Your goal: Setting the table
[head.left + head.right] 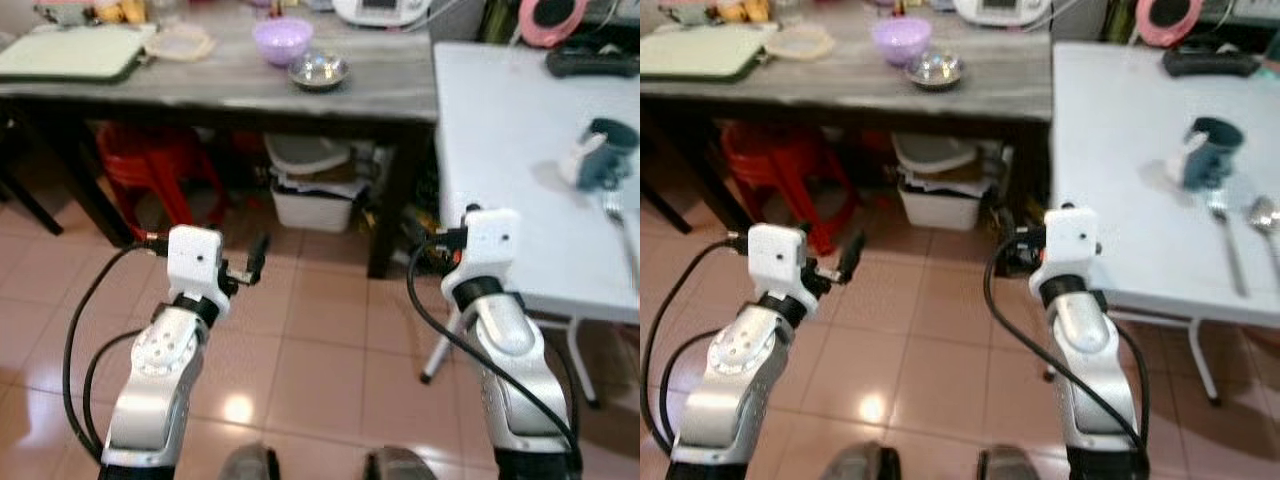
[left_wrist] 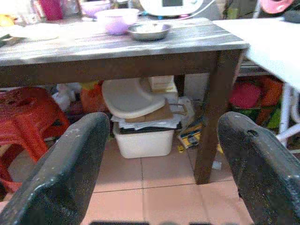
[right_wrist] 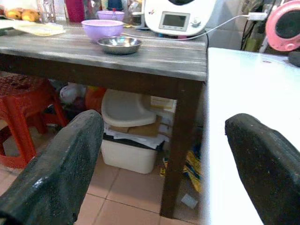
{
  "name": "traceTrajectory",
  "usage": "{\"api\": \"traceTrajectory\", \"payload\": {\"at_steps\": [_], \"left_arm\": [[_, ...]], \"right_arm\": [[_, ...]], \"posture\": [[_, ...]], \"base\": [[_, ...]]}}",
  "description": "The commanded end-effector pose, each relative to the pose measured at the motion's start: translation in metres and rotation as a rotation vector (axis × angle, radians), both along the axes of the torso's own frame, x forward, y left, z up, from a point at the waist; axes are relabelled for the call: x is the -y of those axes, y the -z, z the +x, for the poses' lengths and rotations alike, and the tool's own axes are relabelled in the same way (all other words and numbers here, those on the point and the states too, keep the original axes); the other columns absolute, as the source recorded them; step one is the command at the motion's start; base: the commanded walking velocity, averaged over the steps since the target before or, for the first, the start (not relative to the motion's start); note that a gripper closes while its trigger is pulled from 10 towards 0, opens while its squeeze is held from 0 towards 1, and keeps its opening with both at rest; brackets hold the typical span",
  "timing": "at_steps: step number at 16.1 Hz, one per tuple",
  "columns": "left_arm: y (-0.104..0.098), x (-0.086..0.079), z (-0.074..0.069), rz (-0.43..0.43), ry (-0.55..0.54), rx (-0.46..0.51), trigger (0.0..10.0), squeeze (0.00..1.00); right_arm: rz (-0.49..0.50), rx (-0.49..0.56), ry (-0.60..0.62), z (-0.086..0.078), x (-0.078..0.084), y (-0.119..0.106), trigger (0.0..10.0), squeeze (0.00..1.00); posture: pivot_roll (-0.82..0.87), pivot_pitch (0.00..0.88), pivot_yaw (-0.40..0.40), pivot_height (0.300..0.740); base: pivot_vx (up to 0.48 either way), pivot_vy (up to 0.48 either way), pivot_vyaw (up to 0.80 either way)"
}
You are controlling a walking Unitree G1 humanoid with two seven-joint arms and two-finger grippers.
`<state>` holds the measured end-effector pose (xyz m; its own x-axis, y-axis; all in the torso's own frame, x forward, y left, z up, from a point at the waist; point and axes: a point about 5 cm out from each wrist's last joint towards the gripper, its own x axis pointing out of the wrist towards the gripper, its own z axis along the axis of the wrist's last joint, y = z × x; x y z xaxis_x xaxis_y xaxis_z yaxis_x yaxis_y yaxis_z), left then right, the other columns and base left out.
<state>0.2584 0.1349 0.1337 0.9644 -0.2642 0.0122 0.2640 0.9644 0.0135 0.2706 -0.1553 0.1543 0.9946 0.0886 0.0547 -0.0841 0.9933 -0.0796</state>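
A purple bowl (image 1: 282,40) and a small steel bowl (image 1: 319,70) stand side by side on the grey wooden table (image 1: 200,88) ahead. To the right, the white table (image 1: 510,150) carries a dark teal mug (image 1: 604,155) with something white beside it, a fork (image 1: 1227,238) and a spoon (image 1: 1265,214). My left gripper (image 2: 161,133) is held at about table-top height over the tiled floor, open and empty, facing the wooden table. My right gripper (image 3: 164,129) is also open and empty, level with the white table's near corner.
Under the wooden table sit a red plastic stool (image 1: 150,165) and a white bin (image 1: 315,205) with clutter on it. A pale green tray (image 1: 70,50) and a flat dish (image 1: 180,42) lie at its left. A white appliance (image 3: 176,16) stands behind.
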Motion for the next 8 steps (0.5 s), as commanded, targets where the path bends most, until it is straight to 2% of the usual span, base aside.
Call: {"api": "traceTrajectory", "payload": {"at_steps": [1, 8], "left_arm": [[-0.0032, 0.0044, -0.0005, -0.01, 0.024, 0.013, 10.0, 0.0], [-0.005, 0.0058, -0.0005, 0.005, 0.044, 0.026, 10.0, 0.0]], "right_arm": [[0.0, -0.009, 0.015, 0.0009, 0.0042, -0.0001, 10.0, 0.0], [-0.004, 0.0, 0.014, 0.0075, 0.0045, -0.003, 10.0, 0.0]], "posture": [[-0.01, 0.092, 0.052, 0.74], [0.0, 0.086, 0.054, 0.74]], "base": [[0.0, -0.439, 0.0], [0.0, -0.438, 0.0]]}}
